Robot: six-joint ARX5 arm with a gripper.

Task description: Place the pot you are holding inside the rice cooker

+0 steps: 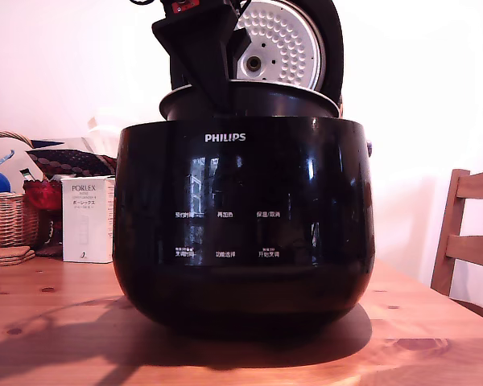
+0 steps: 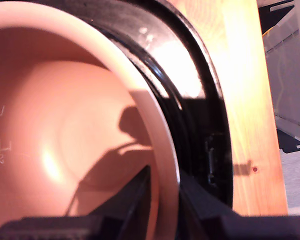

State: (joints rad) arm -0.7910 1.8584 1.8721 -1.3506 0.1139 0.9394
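The glossy black Philips rice cooker (image 1: pixel 241 225) fills the middle of the exterior view, its lid (image 1: pixel 278 40) standing open behind with the dimpled silver plate showing. The dark pot (image 1: pixel 290 100) sits partly down in the cooker's mouth, its flared rim still above the cooker's edge. My gripper (image 1: pixel 217 96) comes down from above and is shut on the pot's rim on the exterior view's left. In the wrist view the pot (image 2: pixel 65 140) shows a copper-pink inside. My gripper (image 2: pixel 167 207) straddles its rim, with the cooker's black rim (image 2: pixel 200 100) just outside.
The cooker stands on a wooden table (image 1: pixel 435 322). At the exterior view's left are a wicker basket (image 1: pixel 8 217) and a white Porlex box (image 1: pixel 87 219). A wooden chair (image 1: pixel 467 233) stands at the right, beyond the table.
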